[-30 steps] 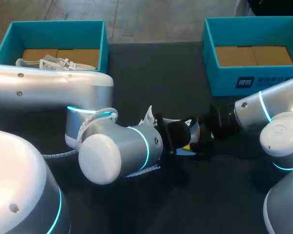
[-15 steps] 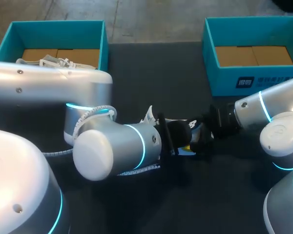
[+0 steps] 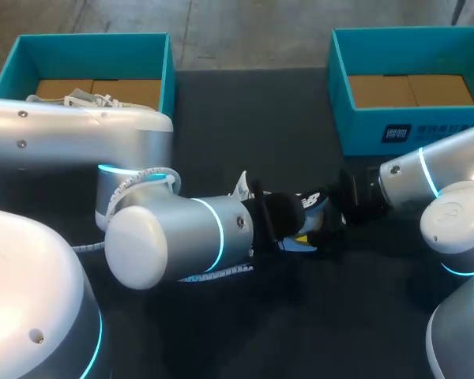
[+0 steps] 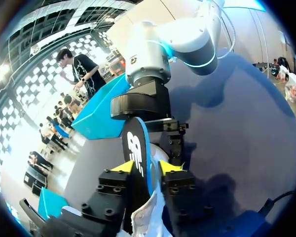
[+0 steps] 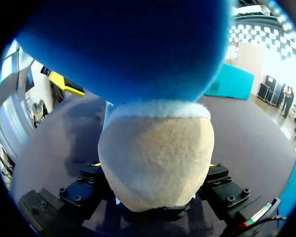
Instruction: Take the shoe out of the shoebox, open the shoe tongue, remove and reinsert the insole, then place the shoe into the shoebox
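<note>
My left gripper (image 4: 148,167), with the insole (image 4: 136,144) between its fingers while my right gripper (image 5: 150,169) clamps the shoe's heel, has drawn back toward frame-left, so I judge removal is underway from the shoe (image 3: 242,186) lying mid-frame on the surface (image 3: 253,110).

A strip of bare dark table (image 3: 253,110) runs open down the middle, between the left-hand teal cardboard shoebox (image 3: 95,38) and the right-hand teal cardboard shoebox (image 3: 379,130). The right-hand box is open from above, showing its brown floor. The left-hand box holds a white laced shoe (image 3: 87,101), and the thick silver left arm (image 3: 166,241) lies across its front. At the table's centre, the left gripper (image 3: 288,225) and right gripper (image 3: 328,215) meet nose to nose, the left with a blue-edged insole between its fingers, the right clamped on the heel of a shoe.
</note>
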You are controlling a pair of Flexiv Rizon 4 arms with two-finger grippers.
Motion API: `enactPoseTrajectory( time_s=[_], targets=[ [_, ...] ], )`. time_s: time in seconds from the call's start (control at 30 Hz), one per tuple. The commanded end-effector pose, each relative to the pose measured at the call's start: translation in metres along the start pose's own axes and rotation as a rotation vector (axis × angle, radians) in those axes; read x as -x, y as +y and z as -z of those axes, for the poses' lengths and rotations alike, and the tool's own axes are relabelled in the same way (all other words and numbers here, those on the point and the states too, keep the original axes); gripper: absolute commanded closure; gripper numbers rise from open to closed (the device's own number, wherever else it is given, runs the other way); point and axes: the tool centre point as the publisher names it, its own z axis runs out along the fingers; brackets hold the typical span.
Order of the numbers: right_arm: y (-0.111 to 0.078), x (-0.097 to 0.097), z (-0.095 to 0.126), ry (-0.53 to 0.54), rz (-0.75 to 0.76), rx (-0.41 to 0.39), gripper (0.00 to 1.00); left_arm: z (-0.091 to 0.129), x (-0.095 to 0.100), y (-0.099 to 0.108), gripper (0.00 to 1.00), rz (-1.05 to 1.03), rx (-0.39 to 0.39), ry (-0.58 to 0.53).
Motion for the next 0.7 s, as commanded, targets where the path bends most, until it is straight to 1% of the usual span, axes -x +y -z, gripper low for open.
enactPoseTrajectory(
  time_s=[0.03, 0.13, 0.17, 0.2, 0.23, 0.33, 0.37, 0.4, 0.43, 0.53, 0.7],
  targets=[
    [0.0, 0.002, -0.002, -0.001, -0.001, -0.003, 1.0, 0.001, 0.0, 0.001, 0.54, -0.001, -0.003, -0.008],
    [0.0, 0.002, -0.002, -0.001, -0.001, -0.003, 1.0, 0.002, 0.0, 0.002, 0.51, -0.006, -0.007, -0.03],
    [0.0, 0.002, -0.002, -0.001, -0.001, -0.003, 1.0, 0.002, 0.001, 0.003, 0.46, -0.005, -0.008, -0.041],
    [0.0, 0.002, -0.002, -0.001, -0.001, -0.003, 1.0, 0.001, 0.002, 0.004, 0.31, -0.005, -0.008, -0.054],
    [0.0, 0.002, -0.002, -0.001, -0.001, -0.003, 1.0, 0.0, 0.003, 0.005, 0.32, -0.009, -0.007, -0.069],
    [0.0, 0.002, -0.002, -0.001, -0.001, -0.003, 1.0, -0.002, 0.004, 0.008, 0.42, -0.011, -0.003, -0.097],
    [0.0, 0.002, -0.002, -0.001, -0.001, -0.003, 1.0, -0.003, 0.005, 0.008, 0.42, -0.01, -0.004, -0.102],
    [0.0, 0.002, -0.002, -0.001, -0.001, -0.003, 1.0, -0.003, 0.005, 0.009, 0.47, -0.011, -0.002, -0.107],
    [0.0, 0.002, -0.002, -0.001, -0.001, -0.003, 1.0, -0.004, 0.005, 0.01, 0.5, -0.013, 0.0, -0.111],
    [0.0, 0.002, -0.002, -0.001, -0.001, -0.003, 1.0, -0.006, 0.006, 0.012, 0.51, -0.015, 0.005, -0.132],
    [0.0, 0.002, -0.002, -0.001, -0.001, -0.003, 1.0, -0.007, 0.009, 0.012, 0.54, -0.006, 0.007, -0.134]
  ],
)
